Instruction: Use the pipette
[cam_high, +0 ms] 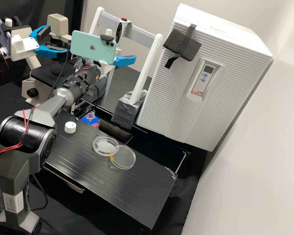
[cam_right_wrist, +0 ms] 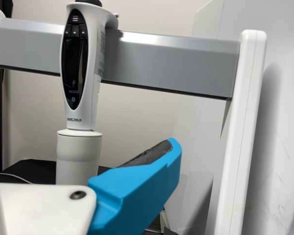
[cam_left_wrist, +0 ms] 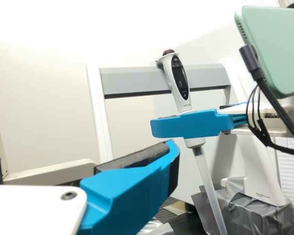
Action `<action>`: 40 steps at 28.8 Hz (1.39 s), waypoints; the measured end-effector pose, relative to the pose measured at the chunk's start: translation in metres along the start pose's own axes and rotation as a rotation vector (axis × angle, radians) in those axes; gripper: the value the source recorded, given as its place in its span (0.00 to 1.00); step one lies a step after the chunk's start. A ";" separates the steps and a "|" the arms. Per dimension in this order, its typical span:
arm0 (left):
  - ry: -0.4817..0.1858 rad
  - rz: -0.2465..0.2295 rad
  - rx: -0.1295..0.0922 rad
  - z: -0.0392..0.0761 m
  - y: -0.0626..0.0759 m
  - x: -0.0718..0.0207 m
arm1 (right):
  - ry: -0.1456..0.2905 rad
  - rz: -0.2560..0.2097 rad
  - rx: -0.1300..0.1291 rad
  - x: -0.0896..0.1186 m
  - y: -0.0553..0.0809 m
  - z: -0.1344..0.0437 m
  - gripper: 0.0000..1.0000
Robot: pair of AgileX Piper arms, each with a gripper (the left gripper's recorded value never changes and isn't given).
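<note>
Starting at my right pincer (cam_left_wrist: 188, 126): its blue fingers sit either side of the pipette (cam_right_wrist: 81, 83), low on the body. I see a gap between the near pad and the white collar, so I judge it released, not yet clamped. My left pincer (cam_high: 55, 39) hangs off to the side above the microscope (cam_high: 32, 88), fingers apart, holding nothing.

The pipette hangs upright against the grey bar of the white stand (cam_high: 143, 34), with its clear tip pointing down. I judge it light, stiff and smooth, so it is likely to slip or twist if pinched on a taper. The long tip looks fragile. I would take hold on the thick body just above the collar, below the dark panel. Then I would lift it straight up off the bar before drawing it away.

Two things crowd the grasp: the bar right behind the pipette and the stand's upright post near my finger. Beyond the stand is a big white ribbed cabinet (cam_high: 202, 75). Down on the table (cam_high: 127, 195) lie two clear dishes (cam_high: 105, 145), touching each other. A white cap (cam_high: 70, 127) and a small bottle (cam_high: 92, 119) of pink liquid sit nearby, all well apart from the pipette.
</note>
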 end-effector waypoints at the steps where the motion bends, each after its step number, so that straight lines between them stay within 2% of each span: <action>1: 0.000 0.000 0.000 0.000 0.000 0.0000 | 0.000 0.000 0.000 0.000 0.000 0.000 0.00; 7: 0.002 0.000 0.001 -0.001 0.000 -0.0001 | 0.000 0.000 0.000 0.000 0.000 0.000 0.00; 12: 0.008 -0.007 -0.003 -0.003 -0.003 0.0007 | -0.001 0.000 -0.021 0.000 0.000 0.000 0.00; 14: 0.008 -0.010 -0.003 -0.004 -0.004 0.0011 | -0.006 0.000 -0.005 0.000 0.000 0.001 0.00; 19: 0.009 -0.011 -0.003 -0.004 -0.004 0.0011 | -0.015 -0.003 0.008 0.001 -0.002 0.002 0.00; 40: 0.009 -0.011 -0.003 -0.004 -0.004 0.0011 | -0.016 -0.008 0.005 0.001 -0.003 0.003 0.00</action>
